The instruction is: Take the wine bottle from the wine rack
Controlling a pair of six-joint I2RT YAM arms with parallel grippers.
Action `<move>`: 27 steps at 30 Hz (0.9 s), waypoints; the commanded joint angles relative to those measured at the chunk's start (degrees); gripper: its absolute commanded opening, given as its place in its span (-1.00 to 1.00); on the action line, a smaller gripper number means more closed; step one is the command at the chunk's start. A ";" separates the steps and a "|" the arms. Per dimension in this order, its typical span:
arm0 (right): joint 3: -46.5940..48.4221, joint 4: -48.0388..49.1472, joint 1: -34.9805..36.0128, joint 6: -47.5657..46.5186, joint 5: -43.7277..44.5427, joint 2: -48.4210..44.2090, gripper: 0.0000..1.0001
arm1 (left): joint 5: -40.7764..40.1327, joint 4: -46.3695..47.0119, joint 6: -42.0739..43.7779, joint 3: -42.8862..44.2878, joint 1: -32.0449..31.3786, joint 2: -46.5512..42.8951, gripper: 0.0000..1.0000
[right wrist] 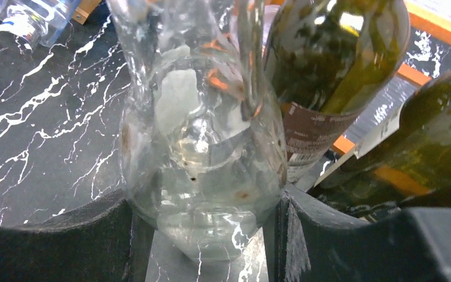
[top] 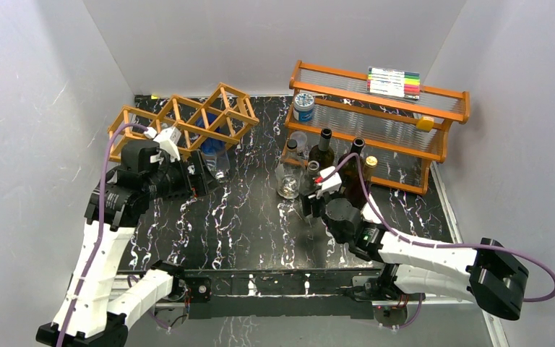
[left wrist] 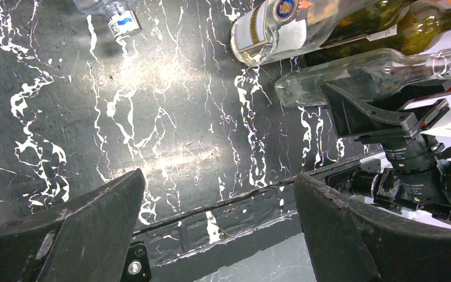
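Here, the right fingers (right wrist: 340, 241) pinch the wine bottle (right wrist: 202, 176) low on its body, one pad pressed against each side of the clear glass. The bottle looks empty, with only a few specks and smears on its inside wall. It stands roughly upright among the other bottles in front of the orange shelf (top: 347, 74), well apart from the wine rack (top: 188, 116). I cannot tell whether its base rests on the surface (top: 246, 217).

Just beside it, a green bottle (right wrist: 329, 64) with a brown label and a darker bottle (right wrist: 428, 135) stand upright. Their tinted glass hides whether they hold anything. The left wrist view also shows a pale bottle with a white label (left wrist: 270, 29) in the same cluster.

The shelf carries a pack of coloured markers (top: 394, 82) on its top tier and a round tub with a blue-and-white lid (top: 304, 106) at its left end.

The rack sits at the far left of the surface. A clear bottle with a blue label (top: 217, 160) pokes out of one of its lower cells, and the rest of the cells show only open lattice. The left fingers (left wrist: 82, 229) are spread wide near that bottle and hold nothing.
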 commanded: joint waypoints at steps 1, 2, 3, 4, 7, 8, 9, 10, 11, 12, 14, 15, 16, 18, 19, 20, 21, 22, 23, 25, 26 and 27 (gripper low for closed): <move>-1.71 5.47 -1.50 4.02 2.64 -2.93 -1.00 | 0.40 1.53 -0.19 -0.43 -0.27 0.40 0.96; -2.15 5.70 -1.71 4.24 2.56 -2.92 -1.00 | 0.51 1.70 -0.15 -0.54 -0.31 0.53 0.96; -2.54 5.82 -1.92 4.33 2.55 -2.91 -1.00 | 0.64 1.95 -0.14 -0.55 -0.24 0.72 0.96; -2.84 6.05 -2.05 4.49 2.69 -2.90 -1.00 | 0.81 2.06 -0.13 -0.61 -0.27 0.93 0.96; -3.16 5.97 -2.33 4.92 2.88 -2.61 -1.00 | 0.96 2.36 0.07 -0.70 -0.27 1.41 0.96; -3.16 6.00 -2.30 5.02 2.96 -2.42 -0.97 | 0.92 2.37 0.12 -0.70 -0.27 1.49 0.96; -3.16 5.89 -2.30 5.09 3.05 -2.31 -0.91 | 0.95 2.46 0.12 -0.78 -0.33 1.49 0.96; -3.16 5.85 -2.34 5.20 3.18 -2.14 -0.88 | 0.95 2.53 0.20 -0.85 -0.33 1.56 0.96; -3.20 5.87 -2.43 5.27 3.16 -2.11 -0.83 | 0.92 2.64 0.21 -0.96 -0.26 1.62 0.96; -3.17 5.88 -2.40 5.40 3.05 -2.10 -0.77 | 1.04 2.71 0.21 -0.99 -0.28 1.60 0.96; -5.32 5.77 -2.41 5.38 2.59 -2.18 -0.58 | 1.04 2.74 0.33 -1.12 -0.29 1.60 0.96; -5.29 5.66 -2.39 5.21 2.06 -2.26 -0.50 | 1.00 2.73 0.35 -1.16 -0.31 1.52 0.96; -5.13 5.55 -2.39 4.92 1.45 -2.40 -0.43 | 1.05 2.73 0.38 -1.15 -0.35 1.45 0.96; -4.63 5.14 -2.39 4.43 0.17 -2.69 -0.33 | 0.93 2.73 0.38 -1.31 -0.31 1.32 0.96; -4.50 4.76 -2.41 4.34 -0.21 -2.82 -0.24 | 0.89 2.73 0.38 -1.38 -0.33 1.24 0.96; -4.48 4.30 -2.39 4.10 -0.59 -3.03 -0.14 | 0.80 2.66 0.43 -1.47 -0.28 1.12 0.97; -4.48 3.92 -2.41 3.88 -0.87 -3.18 -0.04 | 0.87 2.64 0.46 -1.56 -0.28 1.01 0.97; -3.34 3.56 -2.39 3.71 -1.09 -3.48 0.06 | 0.81 2.64 0.47 -1.66 -0.31 0.90 0.96; -2.11 2.98 -2.39 3.73 -1.17 -3.70 0.14 | 0.75 2.57 0.48 -1.75 -0.25 0.87 0.96; -1.43 2.11 -2.39 3.51 -1.48 -4.14 0.28 | 0.65 2.55 0.54 -1.93 -0.30 0.72 0.97; -1.08 1.63 -2.40 3.55 -1.86 -4.31 0.33 | 0.69 2.56 0.58 -1.97 -0.31 0.61 0.96; -0.70 1.50 -2.43 3.44 -2.33 -4.47 0.36 | 0.58 2.48 0.61 -2.04 -0.32 0.53 0.96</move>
